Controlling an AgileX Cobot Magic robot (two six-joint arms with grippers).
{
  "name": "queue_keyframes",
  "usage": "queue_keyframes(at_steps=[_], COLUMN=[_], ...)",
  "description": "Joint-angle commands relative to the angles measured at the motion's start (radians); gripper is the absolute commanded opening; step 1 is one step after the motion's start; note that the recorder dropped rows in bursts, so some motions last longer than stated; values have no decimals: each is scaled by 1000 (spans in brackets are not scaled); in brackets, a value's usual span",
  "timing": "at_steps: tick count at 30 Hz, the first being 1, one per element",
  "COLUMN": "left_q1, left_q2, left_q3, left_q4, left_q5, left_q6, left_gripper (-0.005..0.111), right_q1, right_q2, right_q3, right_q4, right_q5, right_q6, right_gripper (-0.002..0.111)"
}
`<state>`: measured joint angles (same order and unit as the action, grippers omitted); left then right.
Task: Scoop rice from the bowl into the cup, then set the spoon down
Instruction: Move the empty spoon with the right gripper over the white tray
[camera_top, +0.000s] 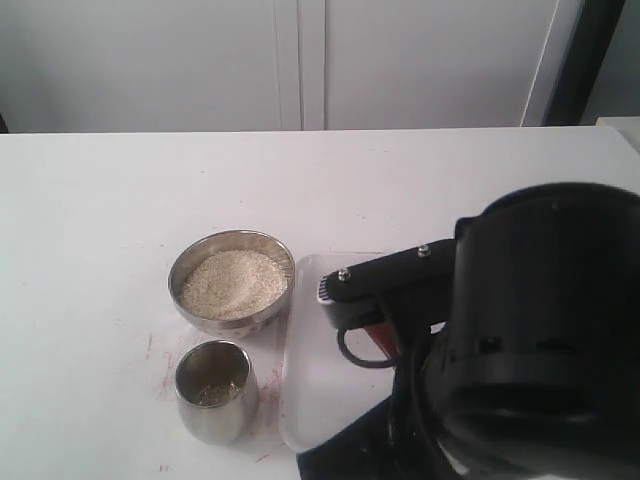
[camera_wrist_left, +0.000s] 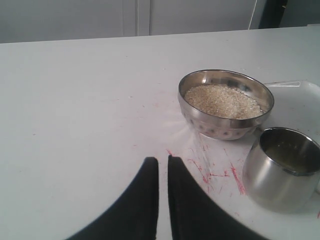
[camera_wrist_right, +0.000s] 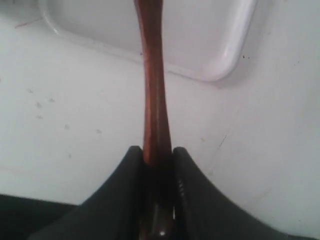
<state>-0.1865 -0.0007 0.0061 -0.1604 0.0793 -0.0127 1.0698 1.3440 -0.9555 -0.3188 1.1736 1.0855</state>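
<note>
- The round shallow shiny steel bowl (camera_top: 230, 323) stands on the white bench (camera_top: 90, 200). It is well filled with the pale beige rice (camera_top: 232, 283).
- The small handleless steel cup (camera_top: 213, 415) stands just beside the bowl, on the side nearer the camera.
- A thin speckled layer lies at the bottom of the cup. It is probably rice, so I judge that some scooping is done.
- The slim dark reddish-brown wooden spoon (camera_wrist_right: 152, 90) is not yet set down. The right hand (camera_wrist_right: 157, 152) pinches its handle, which reaches over the white rounded tray (camera_wrist_right: 230, 45).
- The left hand (camera_wrist_left: 161, 161) is pressed almost together on nothing, apart from the bowl and the cup.
- Only the right wrist view shows the grip, and the head of the spoon is outside it.
- In the exterior view the black right arm (camera_top: 540, 330) covers nearly all of the spoon.
- Only the left wrist view shows the left hand.
</note>
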Motion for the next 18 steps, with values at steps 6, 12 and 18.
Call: queue_keyframes(at_steps=[6,12,18], left_q1=[-1,-1,-1], left_q2=[1,1,1], left_q3=[-6,-6,-6], left_q4=[-10,-10,-10], left_q5=[-3,-3,-3], left_q6=[-6,-6,-6], left_gripper=[14,14,14], right_q1=[-301,-383,-383], right_q2=[40,185,387], right_q3=[-47,-93,-93], right_q4=[100,136,116], right_q5=[-207,-278,-365], right_q6=[-151,-231,-239], right_gripper=[0,0,0])
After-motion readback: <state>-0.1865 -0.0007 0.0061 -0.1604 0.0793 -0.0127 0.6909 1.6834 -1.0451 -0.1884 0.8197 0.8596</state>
